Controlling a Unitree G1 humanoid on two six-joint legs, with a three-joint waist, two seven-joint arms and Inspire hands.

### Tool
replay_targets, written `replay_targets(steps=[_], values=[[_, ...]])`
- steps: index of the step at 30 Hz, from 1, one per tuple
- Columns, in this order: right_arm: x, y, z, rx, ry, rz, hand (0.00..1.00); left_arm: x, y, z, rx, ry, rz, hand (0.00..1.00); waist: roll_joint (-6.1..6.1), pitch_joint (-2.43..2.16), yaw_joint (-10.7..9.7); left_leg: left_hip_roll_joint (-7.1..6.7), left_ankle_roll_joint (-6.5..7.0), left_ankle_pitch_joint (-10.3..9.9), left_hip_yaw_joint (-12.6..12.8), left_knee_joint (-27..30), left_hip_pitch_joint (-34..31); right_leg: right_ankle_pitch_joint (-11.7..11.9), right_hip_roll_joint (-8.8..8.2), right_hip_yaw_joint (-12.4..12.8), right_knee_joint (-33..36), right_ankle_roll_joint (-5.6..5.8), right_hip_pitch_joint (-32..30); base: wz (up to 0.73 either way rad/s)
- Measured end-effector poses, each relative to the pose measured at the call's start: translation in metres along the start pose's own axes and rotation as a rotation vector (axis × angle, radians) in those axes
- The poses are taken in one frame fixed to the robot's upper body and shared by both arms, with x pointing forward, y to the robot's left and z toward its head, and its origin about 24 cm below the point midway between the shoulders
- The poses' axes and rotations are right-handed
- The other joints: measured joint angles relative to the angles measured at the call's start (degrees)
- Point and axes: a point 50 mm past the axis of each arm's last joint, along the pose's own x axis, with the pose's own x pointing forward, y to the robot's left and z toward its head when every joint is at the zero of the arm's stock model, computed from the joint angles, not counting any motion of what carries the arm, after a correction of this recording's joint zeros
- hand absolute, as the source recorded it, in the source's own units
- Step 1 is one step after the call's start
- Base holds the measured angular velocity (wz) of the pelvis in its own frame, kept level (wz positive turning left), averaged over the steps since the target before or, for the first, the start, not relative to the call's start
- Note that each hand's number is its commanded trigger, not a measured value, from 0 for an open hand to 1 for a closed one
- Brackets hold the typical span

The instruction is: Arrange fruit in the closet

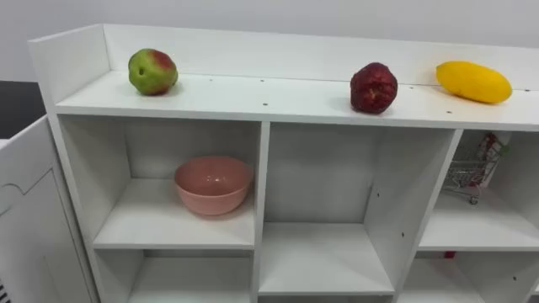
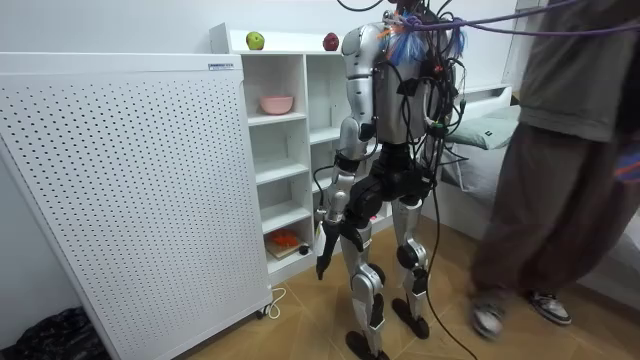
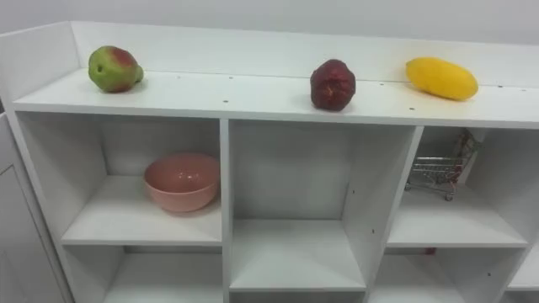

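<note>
Left eye view had all three fruits on the closet's top board [image 1: 253, 99]: a green-and-red apple [image 1: 152, 71] at the left, a dark red fruit [image 1: 373, 87] past the middle and a yellow mango [image 1: 473, 82] at the right, well apart. In the room view the robot stood facing the shelves with its left hand [image 2: 326, 240] hanging low by its thigh, fully open. Picking a fruit probably came next. It would call for a high reach and a wrap from the side, since round fruit rolls.

A pink bowl [image 1: 213, 183] took the left compartment and a little wire cart [image 1: 472, 172] the right, while the middle one was bare. A person [image 2: 560, 150] stood close behind the robot.
</note>
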Motion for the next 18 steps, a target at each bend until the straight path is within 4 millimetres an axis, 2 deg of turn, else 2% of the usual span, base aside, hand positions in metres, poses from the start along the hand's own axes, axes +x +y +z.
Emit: replay_targets(steps=[7,14,18], values=[[0.0,0.0,0.001,0.0,-0.008,-0.004,0.0,0.0,0.001,0.003,0.001,-0.018,0.002,0.0,0.39,0.09,0.03,0.01,0.0,-0.06,0.05,0.04,0.01,0.01,0.02,0.02,0.0,0.0,-0.04,0.0],[0.0,-0.002,0.005,0.004,-0.033,-0.042,0.0,0.0,0.004,0.01,0.0,-0.047,0.014,0.0,1.62,0.23,0.02,0.03,0.0,-0.06,0.16,0.01,0.21,0.01,0.01,0.05,0.02,0.0,-0.24,0.0],[0.0,-0.001,0.007,0.01,-0.043,-0.064,0.0,0.0,0.006,0.014,0.0,-0.072,0.039,0.0,1.44,0.35,-0.07,0.03,0.0,-0.06,0.14,0.04,0.11,0.01,0.01,0.06,0.07,0.0,-0.02,0.0]])
